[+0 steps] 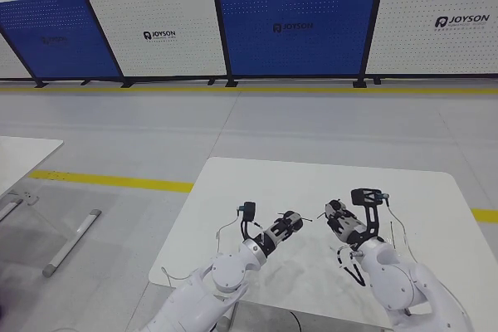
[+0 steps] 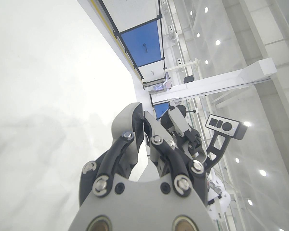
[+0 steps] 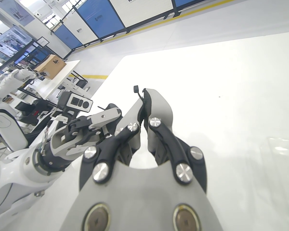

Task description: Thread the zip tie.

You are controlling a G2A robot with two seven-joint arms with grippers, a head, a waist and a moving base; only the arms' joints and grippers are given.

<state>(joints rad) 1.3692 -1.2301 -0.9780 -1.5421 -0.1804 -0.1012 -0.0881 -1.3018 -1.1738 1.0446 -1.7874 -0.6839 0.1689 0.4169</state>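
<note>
Both grippers hover close together over the front middle of the white table [image 1: 357, 178]. My right gripper [image 3: 143, 94] is shut on a thin black zip tie. The tie's small square head [image 3: 136, 89] sticks out just past the fingertips. My left gripper [image 2: 143, 116] is also shut. In the right wrist view a thin black tail tip [image 3: 100, 108] pokes out of the left gripper [image 3: 116, 112], pointing away from the right one. From above, the left gripper [image 1: 293, 220] and right gripper [image 1: 334, 214] face each other a short gap apart.
The table's front edge lies just under both forearms. The far half of the table is bare. A second white table [image 1: 17, 158] stands off to the left with a cardboard box [image 3: 50, 66] on it. Something clear and flat [image 3: 279, 145] lies on the table near the right arm.
</note>
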